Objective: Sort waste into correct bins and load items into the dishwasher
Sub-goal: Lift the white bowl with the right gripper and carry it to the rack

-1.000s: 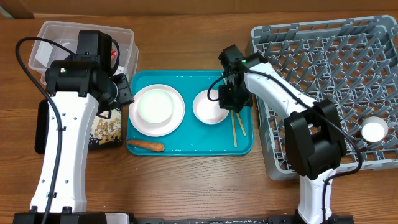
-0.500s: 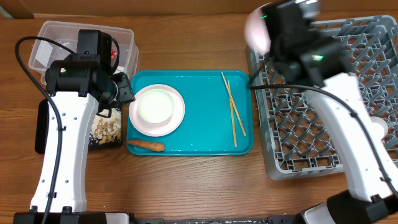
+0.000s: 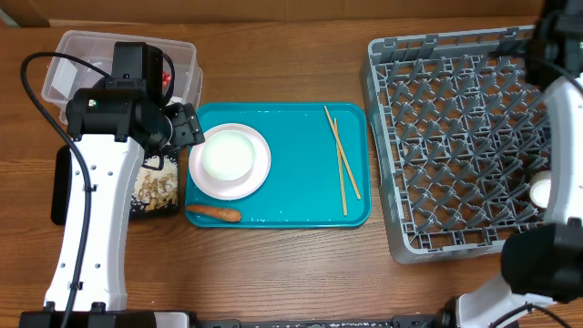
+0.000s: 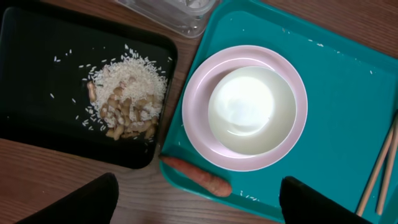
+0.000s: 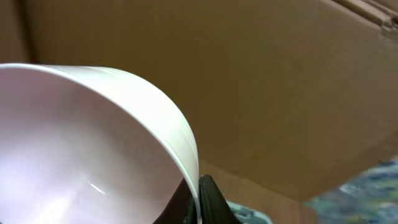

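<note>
Right gripper [image 5: 199,200]: jaws pressed together on the rim of a white bowl [image 5: 93,143], thin wall pinched between the tips. A second ago this bowl sits on the teal tray [image 3: 291,196] beside the chopsticks [image 3: 339,162]. Half a second ago it is a blur over the far left corner of the dish rack [image 3: 455,137]. Now the arm is at the far right edge of the overhead view and the bowl is out of that view. Where it hangs relative to the pegs cannot be told. Judgement: bowl is in transit to the rack, not yet placed.

Left gripper [image 3: 185,126]: fingers [image 4: 74,202] spread wide, wider than a second ago, holding nothing. It hovers over the left end of the teal tray, arm otherwise unmoved.

Below it: white plate [image 4: 199,124] with a second bowl [image 4: 252,102] nested on it; carrot [image 4: 199,178] on the tray's near left rim; black tray [image 4: 37,112] just left, carrying the food scraps [image 4: 127,99].

Judgement: the widening looks like preparation for a pick, probably the carrot or the plate stack. Chopsticks, plate, nested bowl and carrot remain unsorted.
</note>
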Controlling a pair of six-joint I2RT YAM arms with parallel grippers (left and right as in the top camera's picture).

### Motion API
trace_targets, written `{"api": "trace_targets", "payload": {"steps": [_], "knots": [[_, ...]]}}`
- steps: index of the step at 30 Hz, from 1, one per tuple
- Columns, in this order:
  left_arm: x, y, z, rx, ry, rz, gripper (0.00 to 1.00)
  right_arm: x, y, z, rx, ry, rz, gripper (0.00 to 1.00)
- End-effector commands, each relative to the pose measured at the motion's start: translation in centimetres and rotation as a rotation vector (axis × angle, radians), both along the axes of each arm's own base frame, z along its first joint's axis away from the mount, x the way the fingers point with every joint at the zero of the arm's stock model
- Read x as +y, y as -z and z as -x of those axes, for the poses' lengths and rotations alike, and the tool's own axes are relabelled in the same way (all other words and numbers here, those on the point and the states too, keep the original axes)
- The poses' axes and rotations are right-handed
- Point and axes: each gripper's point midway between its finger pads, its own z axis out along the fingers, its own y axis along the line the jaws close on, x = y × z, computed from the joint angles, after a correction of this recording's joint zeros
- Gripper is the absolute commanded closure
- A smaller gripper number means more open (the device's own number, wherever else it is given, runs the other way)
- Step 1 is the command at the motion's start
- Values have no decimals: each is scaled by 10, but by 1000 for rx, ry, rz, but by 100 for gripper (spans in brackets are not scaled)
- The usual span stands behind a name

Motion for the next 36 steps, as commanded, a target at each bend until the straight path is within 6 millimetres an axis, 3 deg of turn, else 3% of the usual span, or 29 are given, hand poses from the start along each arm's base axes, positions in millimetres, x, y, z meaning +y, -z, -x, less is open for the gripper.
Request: {"api": "trace_targets", "payload": {"steps": [1, 5, 13, 25, 36], "knots": [[4, -6, -4, -27, -18, -10, 15, -31, 28, 3, 49, 101, 18, 96], [4, -6, -4, -29, -18, -11, 14, -58, 70, 0, 133, 158, -2, 96], [4, -6, -5, -32, -18, -10, 13, -71, 126, -11, 262, 191, -1, 96], [3, -9, -11, -55, -17, -6, 11, -55, 182, 1, 338, 184, -59, 96], [3, -9, -11, -58, -18, -6, 12, -10, 194, -21, 376, 70, -90, 96]]}}
